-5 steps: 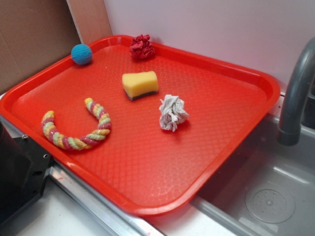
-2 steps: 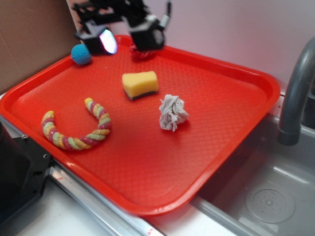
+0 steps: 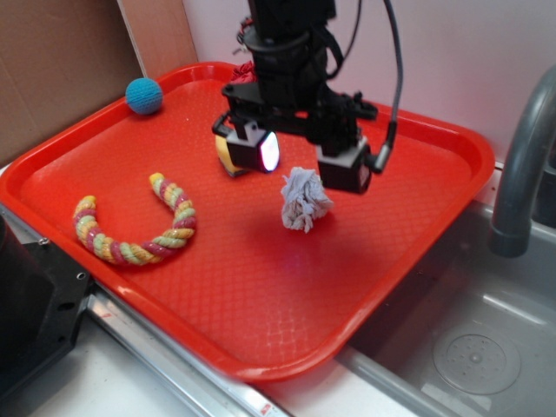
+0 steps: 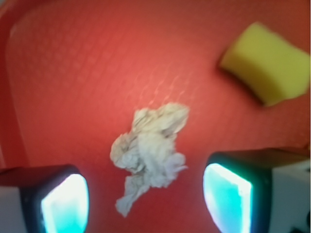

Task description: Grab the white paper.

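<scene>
The gripper point(image 3: 307, 160) hangs above the tray point(image 3: 452, 143) with its jaws spread wide and nothing held. In the wrist view the gripper point(image 4: 146, 196) shows one lit pad on each side of the paper point(image 4: 148, 154), with clear red floor between each pad and the wad. In the exterior view the paper point(image 3: 304, 199) lies on the tray floor just below and between the two fingers, near the tray's centre and well apart from every rim.

The sponge point(image 3: 224, 155) sits just behind the left-hand finger, mostly hidden by it; in the wrist view the sponge point(image 4: 268, 63) lies well apart from the paper. The rope ring point(image 3: 135, 221) and teal ball point(image 3: 144, 95) lie farther off. A faucet point(image 3: 526, 156) rises beyond the tray's right rim.

No readable writing or labels.
</scene>
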Available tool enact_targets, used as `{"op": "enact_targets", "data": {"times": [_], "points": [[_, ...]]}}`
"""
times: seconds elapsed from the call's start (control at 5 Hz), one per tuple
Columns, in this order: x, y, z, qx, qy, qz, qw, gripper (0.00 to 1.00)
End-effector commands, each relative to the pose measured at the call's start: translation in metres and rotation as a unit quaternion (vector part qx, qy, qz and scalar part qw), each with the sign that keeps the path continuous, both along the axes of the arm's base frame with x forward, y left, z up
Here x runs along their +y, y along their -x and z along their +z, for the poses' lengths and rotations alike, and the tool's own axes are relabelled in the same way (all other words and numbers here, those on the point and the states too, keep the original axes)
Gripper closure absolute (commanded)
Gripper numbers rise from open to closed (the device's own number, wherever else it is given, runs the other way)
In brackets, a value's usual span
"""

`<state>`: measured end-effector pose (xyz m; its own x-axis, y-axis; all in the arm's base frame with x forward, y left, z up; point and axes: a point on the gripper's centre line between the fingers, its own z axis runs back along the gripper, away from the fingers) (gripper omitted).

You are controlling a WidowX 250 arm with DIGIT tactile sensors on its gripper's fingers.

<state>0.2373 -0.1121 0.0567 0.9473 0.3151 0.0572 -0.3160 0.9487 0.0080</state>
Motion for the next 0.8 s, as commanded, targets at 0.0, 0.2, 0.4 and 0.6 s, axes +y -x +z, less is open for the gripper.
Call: {"op": "enact_targets", "data": {"times": [0.0, 0.2, 0.4, 0.6], "points": [[0.028, -0.014, -0.027, 0.009, -0.03, 0.053, 0.998, 0.0], [0.031, -0.013, -0.041, 0.025, -0.04, 0.053, 0.997, 0.0], [0.028, -0.002, -0.04, 0.02, -0.048, 0.059, 0.997, 1.0], [0.036, 0.005, -0.023, 0.031, -0.036, 0.062, 0.997, 1.0]]}}
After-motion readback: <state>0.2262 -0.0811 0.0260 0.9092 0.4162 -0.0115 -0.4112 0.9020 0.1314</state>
